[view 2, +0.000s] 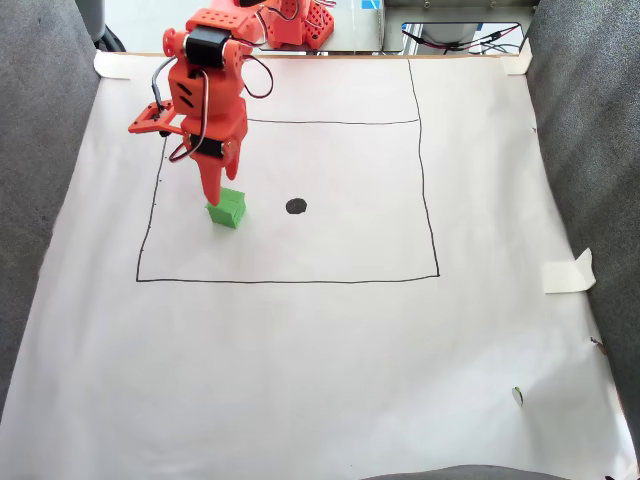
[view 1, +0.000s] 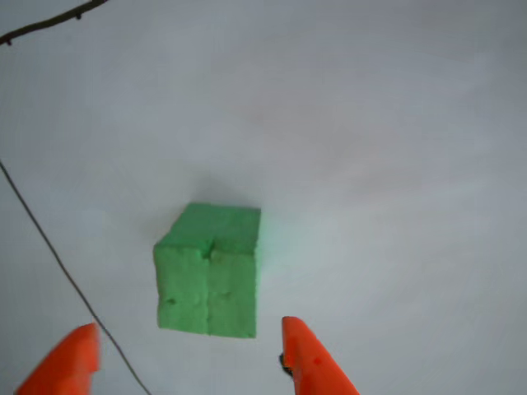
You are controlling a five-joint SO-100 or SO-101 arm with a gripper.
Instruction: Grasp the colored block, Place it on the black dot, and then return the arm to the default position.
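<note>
Orange pointed end effector [view 1: 188,358] spread wide, empty — bright green foam cube [view 1: 209,270] ungrasped; small black dot [view 2: 296,206] bare — placement, return pending.

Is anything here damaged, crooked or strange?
Only small things: the bright green foam cube has dented faces, and a piece of beige tape at the white paper sheet's right edge in the fixed view is peeling up.

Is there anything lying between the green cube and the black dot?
No. In the fixed view the stretch from the cube to the dot is bare white paper.
</note>
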